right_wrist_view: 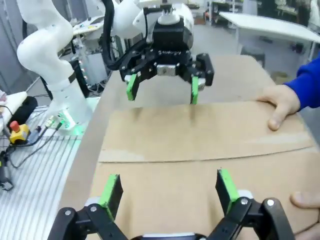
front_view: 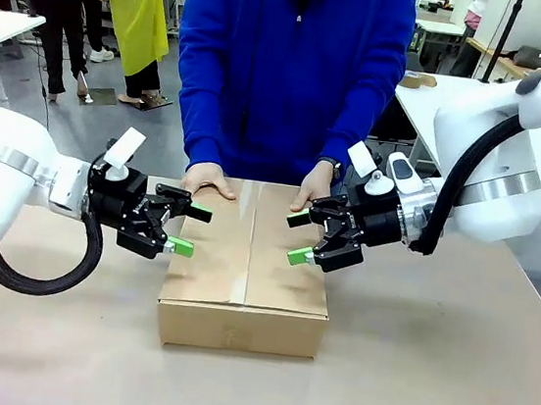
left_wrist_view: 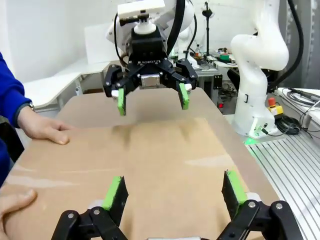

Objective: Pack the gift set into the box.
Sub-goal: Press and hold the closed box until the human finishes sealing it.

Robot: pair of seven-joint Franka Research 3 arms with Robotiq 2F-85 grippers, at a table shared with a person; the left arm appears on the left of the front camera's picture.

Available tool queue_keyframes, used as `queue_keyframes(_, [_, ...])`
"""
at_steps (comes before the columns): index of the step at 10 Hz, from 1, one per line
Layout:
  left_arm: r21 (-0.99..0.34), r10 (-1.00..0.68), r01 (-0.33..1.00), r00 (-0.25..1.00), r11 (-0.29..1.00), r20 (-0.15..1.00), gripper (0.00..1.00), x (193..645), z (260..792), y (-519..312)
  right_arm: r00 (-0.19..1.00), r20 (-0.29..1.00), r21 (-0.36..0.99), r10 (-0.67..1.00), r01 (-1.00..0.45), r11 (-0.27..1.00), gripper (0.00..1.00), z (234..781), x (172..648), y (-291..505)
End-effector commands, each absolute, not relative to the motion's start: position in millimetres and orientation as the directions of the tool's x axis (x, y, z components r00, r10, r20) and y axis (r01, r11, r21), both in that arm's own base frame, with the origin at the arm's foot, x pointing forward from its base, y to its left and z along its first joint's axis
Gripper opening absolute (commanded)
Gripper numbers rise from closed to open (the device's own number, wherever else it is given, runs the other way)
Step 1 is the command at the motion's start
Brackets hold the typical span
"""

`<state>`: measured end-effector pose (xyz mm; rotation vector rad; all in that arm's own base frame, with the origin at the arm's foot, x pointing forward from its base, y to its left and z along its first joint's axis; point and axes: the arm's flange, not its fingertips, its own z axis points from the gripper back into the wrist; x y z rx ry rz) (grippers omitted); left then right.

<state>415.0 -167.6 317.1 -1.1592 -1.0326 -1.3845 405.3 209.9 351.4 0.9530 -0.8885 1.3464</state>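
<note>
Carton (front_view: 249, 259) sits mid table (front_view: 426, 380), btw the two arms. Top flaps are folded down flat and the seam runs front to back down the middle, so can't see what's inside.

Person in a blue top (front_view: 287, 66) stands at the far side w/ both palms on the lid's far edge: one hand (front_view: 209, 180) on the pic-left flap, other hand (front_view: 314, 186) on the pic-right flap.

Left gripper (front_view: 190, 230) hangs right at the carton's left edge, about lid height. Its fingers are spread wide w/ nothing btw them. Right gripper (front_view: 298, 238) mirrors it over the right flap, close to the person's hand, also spread wide and empty.

The wrist cams face each other across the lid, and green pads (left_wrist_view: 114, 192) show on both. Can't tell if either one actually touches the cardboard.
</note>
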Motion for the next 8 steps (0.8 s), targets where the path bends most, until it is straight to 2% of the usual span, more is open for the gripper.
queue_keyframes(1, [0.006, -0.172, 0.995, -0.023, -0.100, 0.985, 1.00, 423, 313, -176, -0.051, 0.954, -0.052, 0.294, -0.999, -0.006, 1.00, 329, 403, 210])
queue_keyframes(3, [0.038, -0.174, 0.997, -0.050, -0.072, 0.983, 1.00, 428, 305, -181, -0.013, 0.948, -0.012, 0.319, -1.000, -0.006, 1.00, 314, 410, 216])
queue_keyframes(8, [0.064, -0.340, 0.995, -0.086, -0.076, 0.936, 1.00, 434, 283, -180, 0.069, 0.937, 0.060, 0.341, -0.998, 0.036, 1.00, 295, 418, 213])
